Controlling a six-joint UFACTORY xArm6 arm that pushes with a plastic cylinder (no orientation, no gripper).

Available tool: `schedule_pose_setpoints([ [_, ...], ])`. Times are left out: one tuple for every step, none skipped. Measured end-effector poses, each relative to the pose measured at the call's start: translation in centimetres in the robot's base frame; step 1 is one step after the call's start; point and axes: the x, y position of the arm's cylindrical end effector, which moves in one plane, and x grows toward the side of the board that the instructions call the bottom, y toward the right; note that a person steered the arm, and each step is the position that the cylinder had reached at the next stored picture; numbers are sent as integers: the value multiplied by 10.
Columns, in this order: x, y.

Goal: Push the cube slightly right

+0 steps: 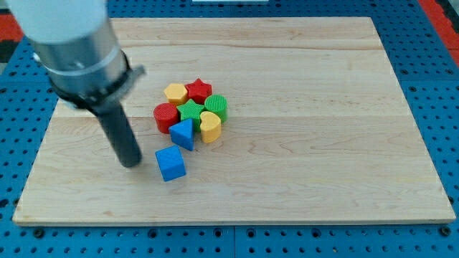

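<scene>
Toward the view's lower left of the wooden board [323, 143], my tip [130, 163] rests just left of the blue cube [171, 163], a thin gap between them — being a bare rod, it has nothing to open or clasp with. Above the cube sits a tight cluster: blue triangle [182, 133], yellow heart [210, 126], red cylinder [166, 117], green star [191, 110], green cylinder [216, 105], yellow hexagon [176, 93], red star [199, 90].
</scene>
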Motion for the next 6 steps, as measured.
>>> schedule_pose_setpoints([
  [-14,17],
  [-26,15],
  [-32,16],
  [-40,16],
  [-47,16],
  [-54,16],
])
